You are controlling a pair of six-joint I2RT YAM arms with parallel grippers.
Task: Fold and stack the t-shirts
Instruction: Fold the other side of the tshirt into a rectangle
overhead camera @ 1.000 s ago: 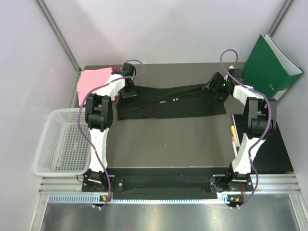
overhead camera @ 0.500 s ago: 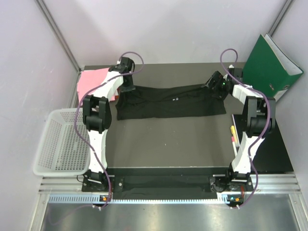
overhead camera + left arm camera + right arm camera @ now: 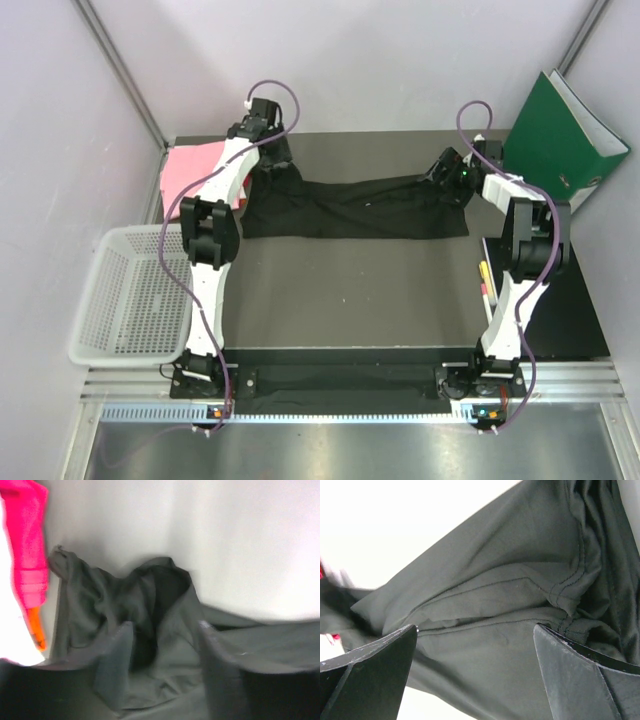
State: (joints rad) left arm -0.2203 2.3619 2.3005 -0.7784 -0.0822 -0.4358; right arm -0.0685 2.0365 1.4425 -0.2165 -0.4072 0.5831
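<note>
Lying stretched across the far part of the table point(image 3: 350, 290), the black t-shirt point(image 3: 355, 212) is sitting with a gripper at each end.

Nearer than the black t-shirt and off to its left, a white mesh basket point(image 3: 88, 300) is sitting beside the table's edge. At the shirt's left end, where the cloth is bunching into folds, the left gripper point(image 3: 164, 630) is hovering with its jaws parted and nothing pinched between them. At the shirt's right end the right gripper point(image 3: 475, 628) is gaping wide above a stitched seam, gripping nothing. Beyond the shirt's left end a pink t-shirt point(image 3: 195, 165) is lying by the wall. Beyond its right end a green binder point(image 3: 560, 135) is standing tilted.
</note>
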